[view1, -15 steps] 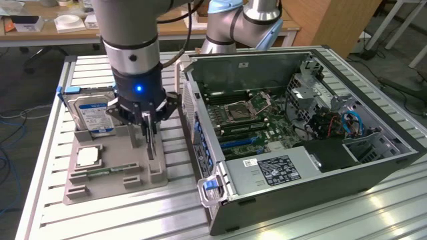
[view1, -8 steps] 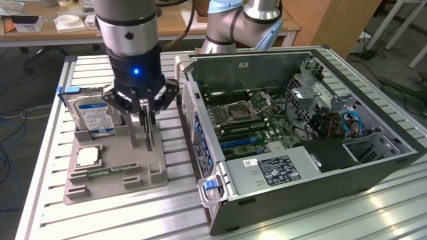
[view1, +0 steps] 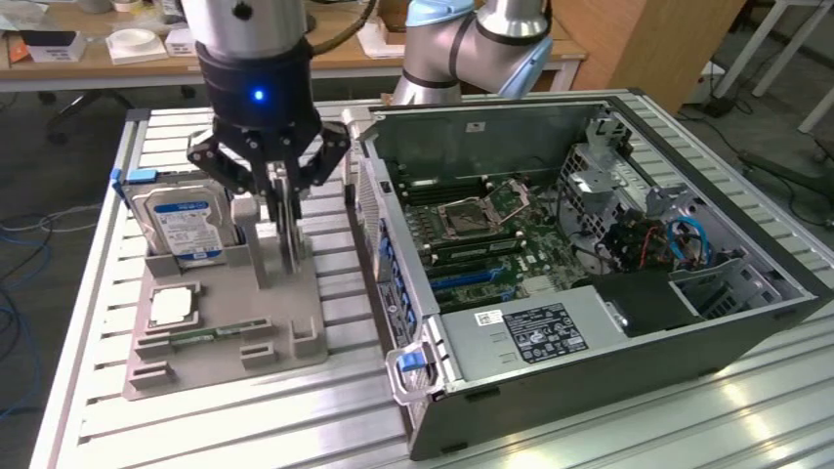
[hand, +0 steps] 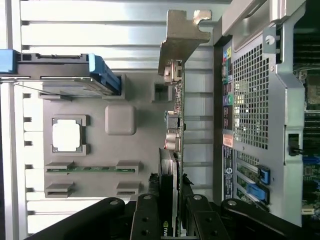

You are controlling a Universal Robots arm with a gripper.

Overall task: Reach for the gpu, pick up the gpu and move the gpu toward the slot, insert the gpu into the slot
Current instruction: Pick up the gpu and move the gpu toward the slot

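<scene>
Two jaws close tight on the top edge of the upright gpu [view1: 288,244], held in the air above a grey holder [view1: 222,327] at centre left. The slot [view1: 467,277] sits inside the open computer case [view1: 626,322] to the right, on the ribbed metal surface [view1: 729,420]. A wooden desk [view1: 78,68] runs along the top.

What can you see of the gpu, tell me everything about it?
The gpu is a thin dark circuit card with a silver metal bracket at one end and silver ports along one side. It hangs upright above the grey holder tray, between the hard drive and the open computer case. The gripper hangs right over its upper edge; it has a grip on the card.
</scene>
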